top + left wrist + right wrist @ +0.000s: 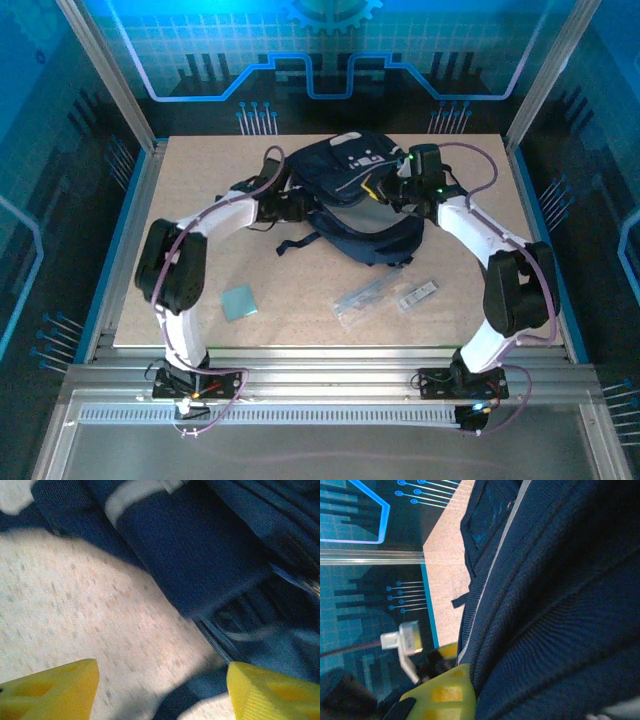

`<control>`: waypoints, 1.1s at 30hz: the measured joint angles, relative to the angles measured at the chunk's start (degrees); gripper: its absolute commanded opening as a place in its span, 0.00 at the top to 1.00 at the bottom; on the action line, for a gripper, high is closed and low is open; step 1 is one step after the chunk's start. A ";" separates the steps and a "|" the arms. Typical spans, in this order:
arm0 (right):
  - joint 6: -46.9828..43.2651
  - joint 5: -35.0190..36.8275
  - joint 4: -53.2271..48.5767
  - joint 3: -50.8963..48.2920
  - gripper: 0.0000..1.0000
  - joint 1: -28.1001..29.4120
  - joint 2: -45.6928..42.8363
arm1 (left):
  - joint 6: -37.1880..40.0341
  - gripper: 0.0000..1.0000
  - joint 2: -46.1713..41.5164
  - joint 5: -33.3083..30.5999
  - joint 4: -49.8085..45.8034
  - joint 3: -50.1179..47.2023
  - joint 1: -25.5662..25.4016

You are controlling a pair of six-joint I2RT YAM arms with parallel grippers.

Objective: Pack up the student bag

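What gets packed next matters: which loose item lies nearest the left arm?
The teal square; the clear packet and small white item lie farther right.

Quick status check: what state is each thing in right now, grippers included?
student bag: lying on the table, zip state unclear.
left gripper: open, empty, beside the bag.
right gripper: shut, against the bag's fabric.
teal card: flat on the table, unpacked.
clear sleeve: on the table, unpacked.
small packet: on the table, unpacked.
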 measured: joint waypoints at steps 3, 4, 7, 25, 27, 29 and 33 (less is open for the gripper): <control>-2.12 0.04 -2.51 0.66 0.73 0.22 0.44 | -3.43 0.27 -5.53 4.09 2.38 -5.29 -0.44; -3.26 0.04 -3.58 0.85 0.63 0.26 0.44 | -4.37 0.27 -6.73 5.22 3.15 -6.34 -0.66; -7.93 -0.48 -8.33 1.81 0.42 0.63 0.35 | -6.51 0.26 -8.92 7.41 5.35 -8.48 -1.44; -32.02 24.46 -38.05 -6.12 0.00 -15.93 -14.36 | -10.54 0.02 -9.46 7.98 15.58 -10.99 -14.47; -33.31 29.00 -38.49 -6.16 0.00 -19.63 -14.25 | -10.69 0.01 -9.11 7.96 16.09 -10.99 -15.21; -34.47 31.69 -38.45 -6.12 0.00 -22.99 -13.55 | -10.47 0.01 -8.87 8.00 16.31 -10.99 -15.63; -36.02 33.97 -37.38 -6.10 0.00 -30.40 -9.09 | -10.34 0.01 -8.48 8.02 16.50 -10.71 -15.82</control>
